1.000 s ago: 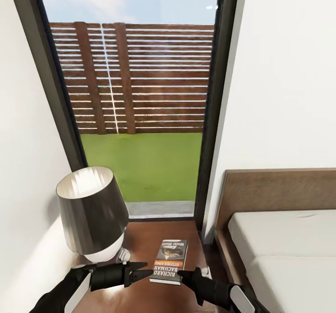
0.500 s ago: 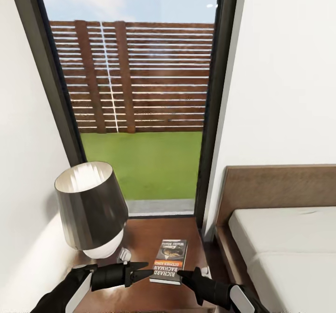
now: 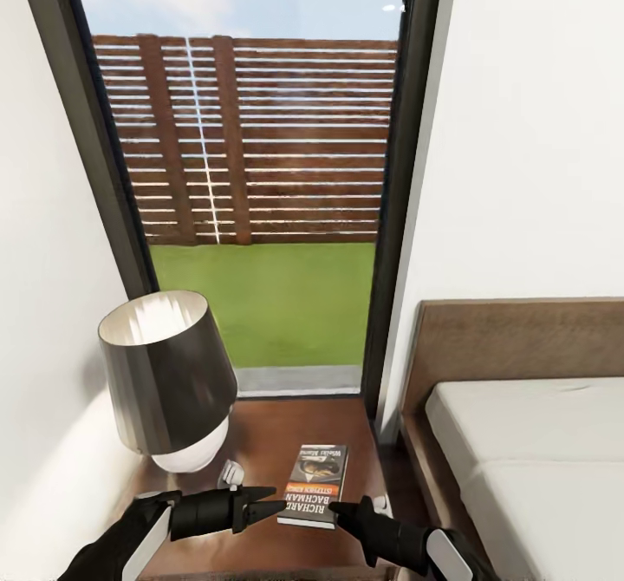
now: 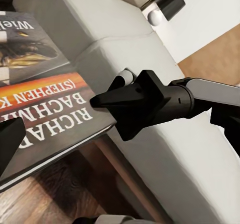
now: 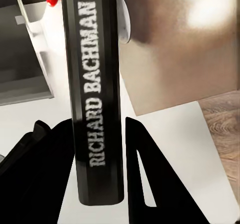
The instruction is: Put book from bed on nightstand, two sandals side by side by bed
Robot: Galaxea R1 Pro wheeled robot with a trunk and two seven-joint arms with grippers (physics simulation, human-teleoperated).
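— Whereabouts of the book (image 3: 314, 486)?
— Held in the air by the right gripper, above the glossy top of the nightstand (image 3: 277, 429), cover up, near the front edge, the white "RICHARD BACHMAN" lettering toward the robot. Just beside the base of the lamp (image 3: 169, 373), apart from it. Left of the bed (image 3: 537, 442), below the tall window (image 3: 260, 173).
— And the right gripper (image 3: 340, 506)?
— At the book's near right corner. Clamped on the book, judging by the right wrist view: black fingers (image 5: 137, 149) pressed close on both sides of the spine, hardly any gap.
— The left gripper (image 3: 276, 501)?
— Hovering just off the book's near left edge, tips pointing at it, not touching as far as visible. Parted, judging by the left wrist view.
— Anything on the nightstand?
— Just the lamp, with a dark shade and a white base.
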